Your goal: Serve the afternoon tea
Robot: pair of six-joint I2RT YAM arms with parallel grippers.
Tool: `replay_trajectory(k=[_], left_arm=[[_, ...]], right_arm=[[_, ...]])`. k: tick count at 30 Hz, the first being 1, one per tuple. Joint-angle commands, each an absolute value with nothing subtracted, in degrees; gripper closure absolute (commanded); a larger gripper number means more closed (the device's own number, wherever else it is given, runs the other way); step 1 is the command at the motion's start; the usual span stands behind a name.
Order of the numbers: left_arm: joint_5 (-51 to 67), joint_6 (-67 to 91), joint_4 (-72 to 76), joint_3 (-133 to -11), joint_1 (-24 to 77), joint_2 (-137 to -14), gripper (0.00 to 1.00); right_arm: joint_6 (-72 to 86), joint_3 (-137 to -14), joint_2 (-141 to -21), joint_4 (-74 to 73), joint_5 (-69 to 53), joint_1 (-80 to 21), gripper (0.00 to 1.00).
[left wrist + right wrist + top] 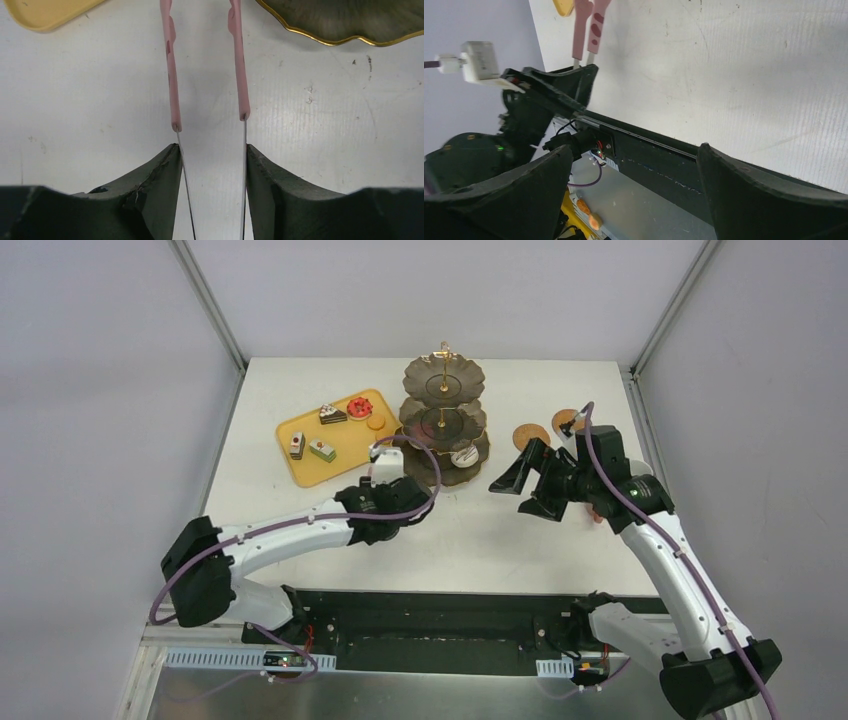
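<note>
Pink-tipped metal tongs are being pinched by the left gripper, the right gripper held spread, while 4 small, probably crushable cakes are lying on the yellow tray, best nipped gently sidewise.

The three-tier stand sits between a yellow tray of cakes — just beside it — and two coasters.

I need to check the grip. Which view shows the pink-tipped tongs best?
Left wrist: the tongs run mid-frame, both arms pinched between the fingers of the left gripper. The right wrist view catches them small, near its top edge. I cannot find them in the top view.
</note>
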State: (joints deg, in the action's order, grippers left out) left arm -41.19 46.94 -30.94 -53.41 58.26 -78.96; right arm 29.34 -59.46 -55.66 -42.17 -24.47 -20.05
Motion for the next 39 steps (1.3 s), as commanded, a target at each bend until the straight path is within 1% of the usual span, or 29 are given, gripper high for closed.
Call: replay_trajectory(k=[1,4,7,12,16,21,25,31,39], left_arm=[[-35.96,45.62,-43.81,-59.15,54.28,-73.73,0.53],[-31.61,44.02,-47.85,-62.04,49.64,-71.17,0.54],[-29.78,40.90,-49.88,-65.36,45.90,-68.92,0.54],[-26.11,33.62,-52.49,-72.74,39.06,-69.82,0.54],[-23.34,28.40,-51.85,-77.42,33.33,-73.67,0.55],[-16.47,24.28,-47.60,-83.89,25.98,-80.47,0.55],[-12.70,22.54,-45.67,-89.45,22.63,-86.94,0.55],[-8.96,20.87,-44.62,-97.59,19.68,-97.36,0.56],[-8.45,19.03,-43.99,-107.74,18.72,-107.82,0.57]], right_arm=[[28.79,-62.29,-56.57,-40.36,-24.21,-19.69,0.01],[28.49,-62.28,-56.77,-40.38,-24.51,-19.76,0.01],[28.31,-62.05,-56.69,-40.42,-24.59,-19.76,0.01],[28.38,-62.27,-56.92,-40.34,-24.70,-19.73,0.01],[28.39,-62.23,-56.65,-40.43,-24.68,-19.72,0.01],[27.83,-62.31,-56.43,-41.35,-24.78,-19.68,0.01],[27.81,-62.16,-56.26,-41.86,-24.91,-19.61,0.01],[27.71,-62.05,-56.39,-42.11,-24.63,-19.65,0.01],[27.53,-62.44,-57.34,-42.22,-24.65,-19.58,0.01]])
